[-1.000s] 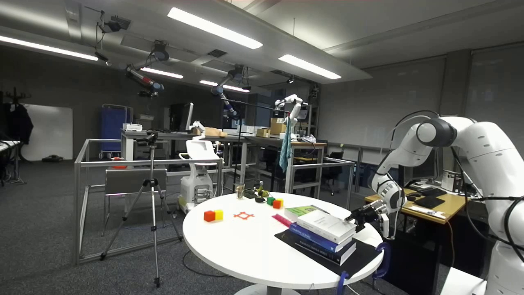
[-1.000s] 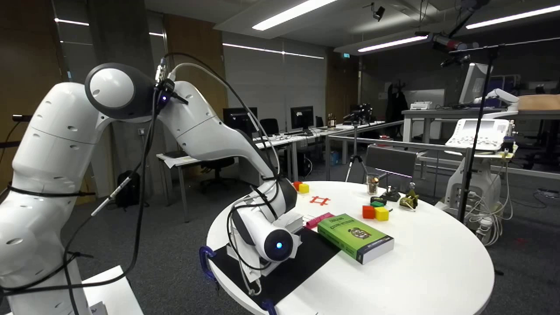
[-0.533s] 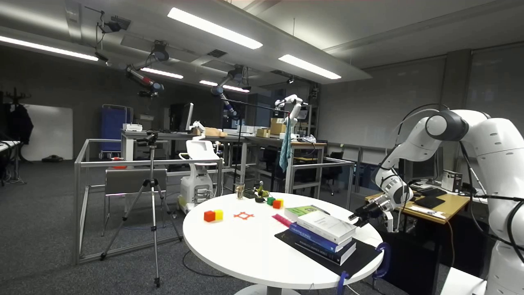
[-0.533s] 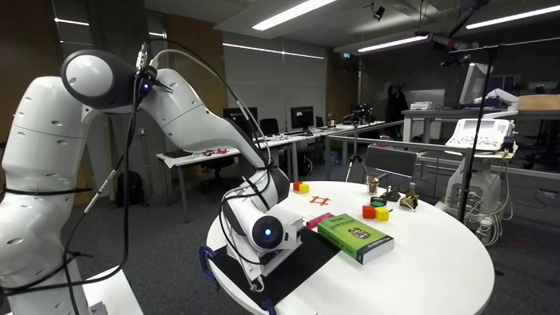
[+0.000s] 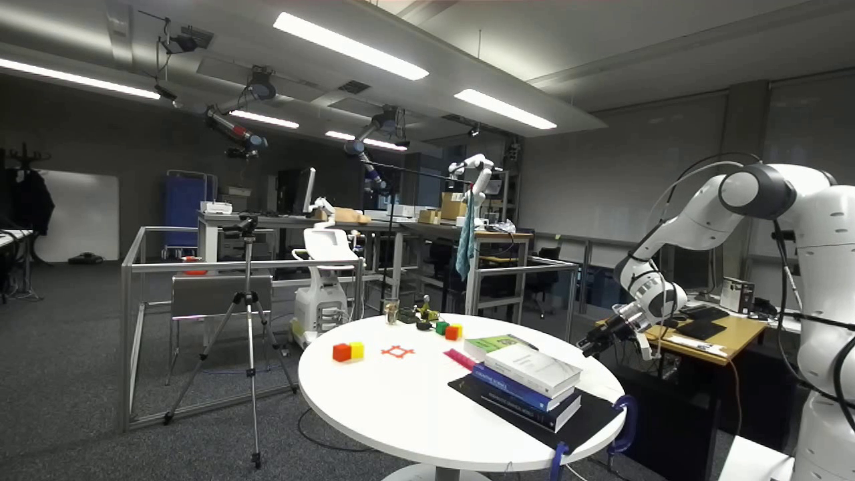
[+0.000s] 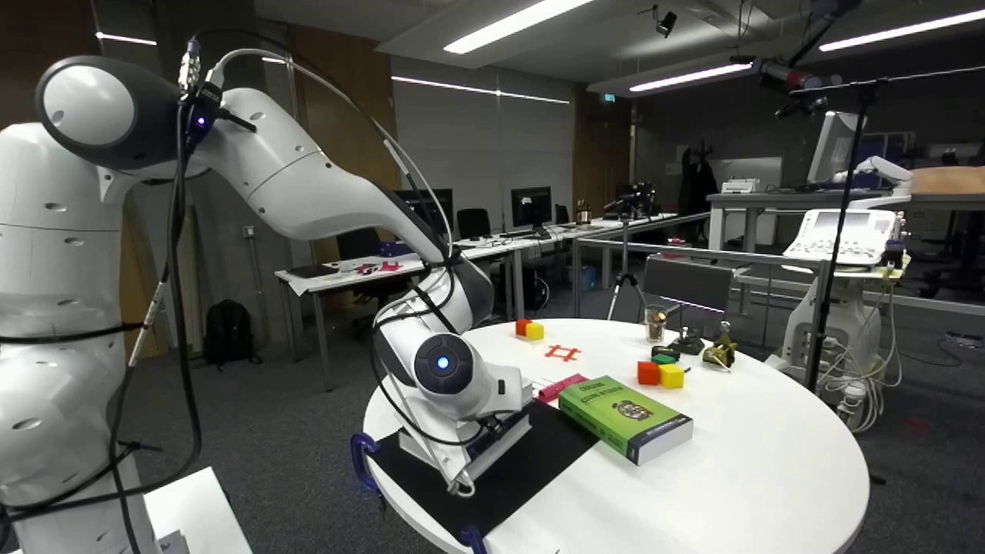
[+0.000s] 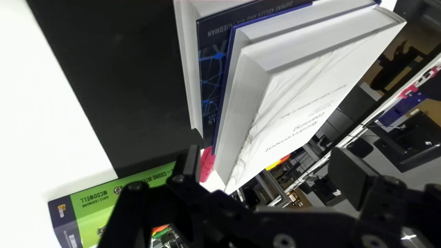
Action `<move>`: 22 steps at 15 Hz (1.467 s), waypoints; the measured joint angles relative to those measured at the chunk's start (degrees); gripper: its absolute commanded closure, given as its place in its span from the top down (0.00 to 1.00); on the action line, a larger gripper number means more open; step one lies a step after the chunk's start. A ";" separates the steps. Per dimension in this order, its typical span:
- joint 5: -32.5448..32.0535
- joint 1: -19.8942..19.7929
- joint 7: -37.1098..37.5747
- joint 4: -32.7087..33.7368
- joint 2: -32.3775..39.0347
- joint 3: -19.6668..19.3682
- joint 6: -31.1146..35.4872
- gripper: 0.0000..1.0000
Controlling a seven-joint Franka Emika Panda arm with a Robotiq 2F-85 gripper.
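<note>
My gripper [image 5: 584, 347] stands open just above and beside the right end of a book stack, apart from it. Between its fingers [image 7: 358, 175] there is nothing in the wrist view. On top of the stack lies a white book [image 5: 532, 367] titled "Reinforcement Learning". Beneath it are a blue book [image 5: 511, 387] and a thick dark book [image 5: 524, 409], all on a black mat [image 5: 594, 415]. Beside the mat lies a green book [image 6: 627, 415], with a pink roll-like piece [image 6: 562, 387] nearby. In that exterior view, the wrist hides the fingers and much of the stack.
A round white table [image 5: 381, 414] carries everything. Blue clamps [image 5: 628, 424] grip its edge at the mat. Farther off are a red cube [image 5: 341, 352], a yellow cube [image 5: 357, 350], an orange frame [image 5: 398, 351], more cubes and a glass [image 6: 656, 324]. A tripod [image 5: 248, 334] stands beyond the table.
My gripper has drawn back and upward from the end of the book stack, the arm folding toward its base. It stays open. Books and cubes have not moved.
</note>
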 measured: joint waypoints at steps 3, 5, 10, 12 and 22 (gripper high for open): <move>-3.88 0.00 0.21 -1.55 -2.88 -0.01 4.16 1.00; -9.82 0.00 1.52 -2.85 -4.98 -0.07 6.45 1.00; -24.27 -0.14 5.92 -7.14 -11.73 -0.40 8.05 1.00; -28.62 -0.20 7.15 -9.06 -14.68 -0.58 8.05 1.00; -41.15 -0.11 11.51 -17.66 -28.74 -0.71 8.23 1.00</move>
